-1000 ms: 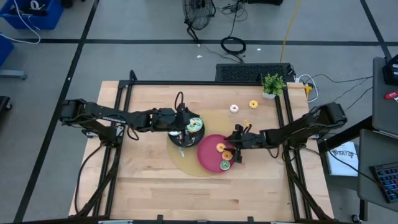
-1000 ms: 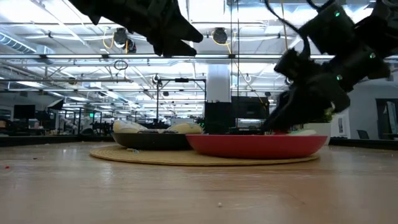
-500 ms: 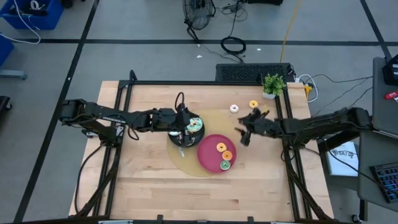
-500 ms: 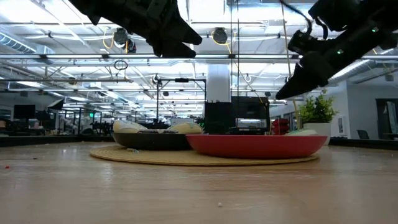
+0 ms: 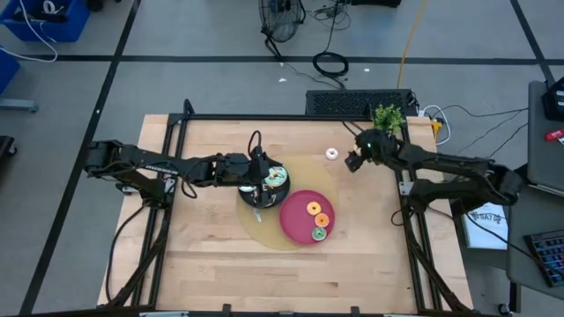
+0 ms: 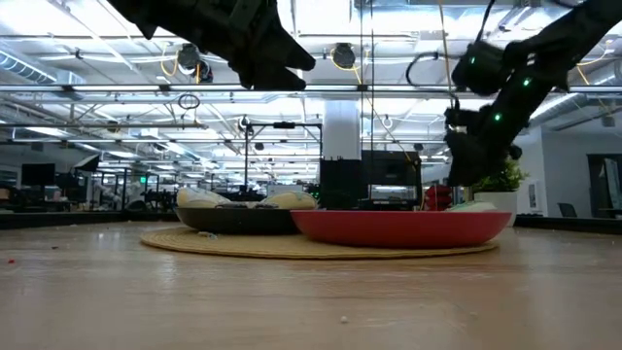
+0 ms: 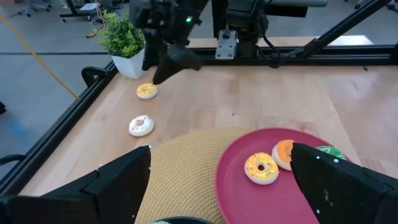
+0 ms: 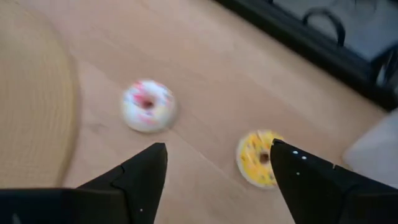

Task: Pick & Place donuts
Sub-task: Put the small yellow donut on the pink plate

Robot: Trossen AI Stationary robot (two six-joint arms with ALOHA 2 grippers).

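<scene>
Three donuts lie on the red plate [image 5: 293, 214]: a yellow one [image 5: 313, 209], an orange one [image 5: 322, 220] and a green one [image 5: 318, 233]. A teal donut [image 5: 277, 176] sits in the black plate [image 6: 238, 219]. A white sprinkled donut [image 8: 148, 106] and a yellow donut [image 8: 258, 158] lie flat on the bare wood at the table's far right. My right gripper [image 8: 217, 145] hangs open just above these two, nearer the yellow one, which the arm hides in the high view. My left gripper [image 7: 221, 148] hovers open over the black plate [image 5: 249, 195].
Both plates sit on a round woven mat [image 5: 264, 231]. A small potted plant [image 5: 386, 119] stands at the far right corner, close behind the loose donuts. A black frame rail [image 5: 401, 167] runs along the table's right edge. Bare wood spreads across the near half.
My right gripper has left the red plate, risen and swung toward the table's far right edge, ending over the white and yellow donuts by the plant. The three donuts on the red plate have stayed where they were.
</scene>
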